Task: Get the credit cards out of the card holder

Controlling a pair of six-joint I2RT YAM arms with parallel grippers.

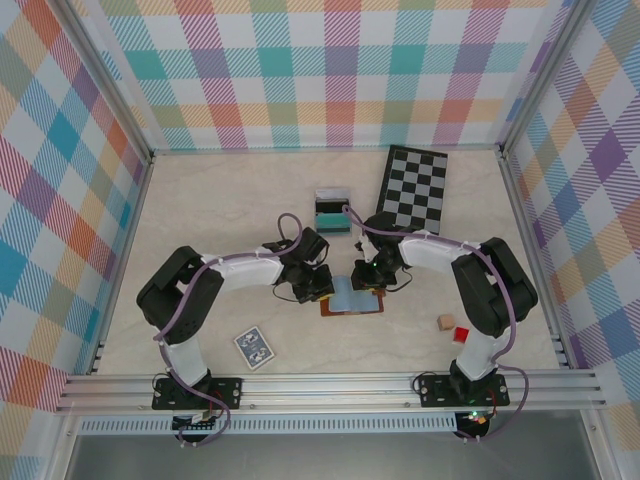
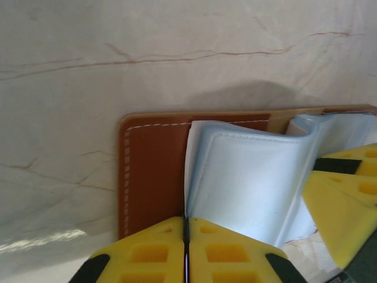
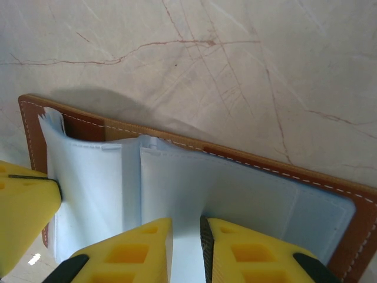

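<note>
Open card holder (image 1: 352,297) lying left-right, left gripper seemingly clamped on it, right gripper part open over it

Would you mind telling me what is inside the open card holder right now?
The card holder lies open, showing pale blue-grey pockets; left gripper pinches one, right gripper is part open at the other. Any cards inside them are covered.

Light: bright, even, from overhead | Shadow: soft grey patch fell on the table (image 2: 177,35) behind the card holder (image 2: 150,171) | Glare: pale streak at my left wrist view's lower-left | Focus: my yellow fingers (image 2: 147,253) blurred up close
</note>
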